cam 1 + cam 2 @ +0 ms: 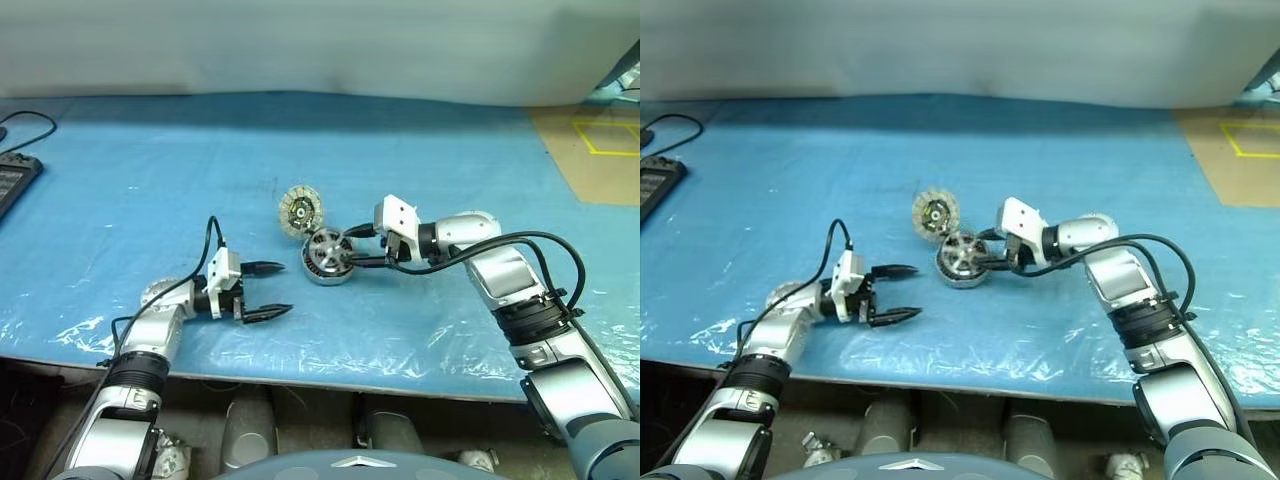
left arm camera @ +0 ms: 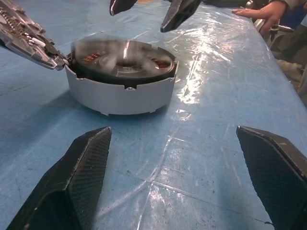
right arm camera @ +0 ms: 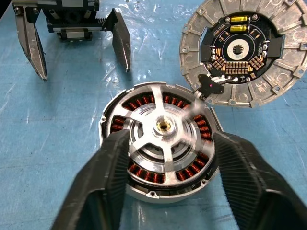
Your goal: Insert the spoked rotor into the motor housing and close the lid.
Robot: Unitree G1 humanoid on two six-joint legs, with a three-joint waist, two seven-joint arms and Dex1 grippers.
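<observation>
The motor housing (image 1: pixel 328 257) rests on the blue mat (image 1: pixel 150 190), a grey cup with copper windings (image 3: pixel 139 103) showing inside. The spoked rotor (image 3: pixel 163 125) sits in it, its silver spokes and hub blurred. The lid (image 1: pixel 300 211) stands flung back at the housing's far edge, its ribbed face and dark centre (image 3: pixel 238 50) showing. My right gripper (image 1: pixel 347 248) hovers open just over the rotor, one finger on each side, holding nothing. My left gripper (image 1: pixel 287 288) stands open and empty a short way to the housing's left, pointing at it.
A black device with a cable (image 1: pixel 15 180) lies at the mat's far left. A tan surface with yellow tape (image 1: pixel 600 150) borders the mat at the right. A person's hand (image 2: pixel 261 12) rests on the table beyond the housing. The table's front edge (image 1: pixel 300 368) runs near me.
</observation>
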